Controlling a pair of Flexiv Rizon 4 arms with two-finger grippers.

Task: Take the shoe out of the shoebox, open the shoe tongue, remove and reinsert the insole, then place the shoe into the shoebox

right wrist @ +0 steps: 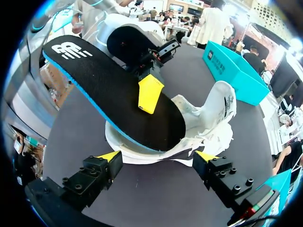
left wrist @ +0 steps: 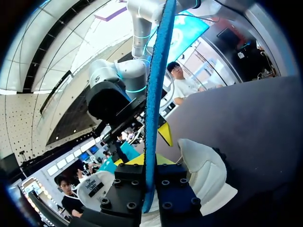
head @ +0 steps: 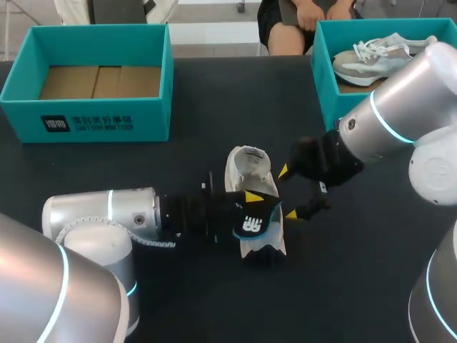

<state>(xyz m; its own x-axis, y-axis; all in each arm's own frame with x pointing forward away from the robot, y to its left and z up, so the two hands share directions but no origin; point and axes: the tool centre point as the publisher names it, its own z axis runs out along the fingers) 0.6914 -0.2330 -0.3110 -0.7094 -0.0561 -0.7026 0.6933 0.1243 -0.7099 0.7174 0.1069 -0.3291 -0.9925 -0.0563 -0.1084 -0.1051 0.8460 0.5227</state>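
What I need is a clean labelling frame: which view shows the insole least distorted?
Right wrist view: insole broad, evenly lit, only fisheye-curved. Left wrist view: edge-on, a thin blue strip. Head view: left gripper partly covers it.

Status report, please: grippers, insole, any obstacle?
Left gripper shut on insole, tilted over the white shoe. Right gripper open, close to shoe, holding nothing. No obstacle seen.

Black matte table (head: 214,93) — flat, evenly lit, soft glare, spanning the head view side to side
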